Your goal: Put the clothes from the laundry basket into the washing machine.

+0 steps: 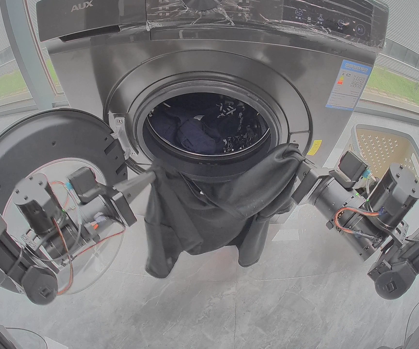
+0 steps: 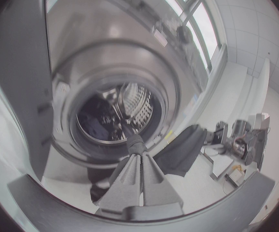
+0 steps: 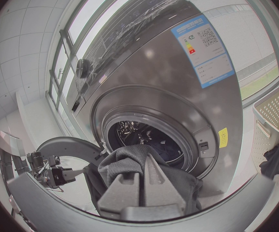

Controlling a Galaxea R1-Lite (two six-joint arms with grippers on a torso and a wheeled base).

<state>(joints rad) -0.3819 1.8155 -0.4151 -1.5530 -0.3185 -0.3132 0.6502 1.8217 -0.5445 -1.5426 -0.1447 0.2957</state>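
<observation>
Garment point(image 1: 204, 219), single, between left claw point(image 1: 147, 175), right claw point(image 3: 139, 168); perhaps two in drum point(image 1: 204, 152)

Dark shirt point(image 1: 195, 219) hangs spread before the open washer point(image 1: 248, 59); more dark clothes point(image 1: 195, 136) lie inside it; beige basket point(image 1: 384, 149) stands at its right.

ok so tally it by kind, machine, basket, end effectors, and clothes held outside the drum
washing machine: 1
laundry basket: 1
end effectors: 2, left end effector and right end effector
dark garment held outside the drum: 1
total: 5
</observation>
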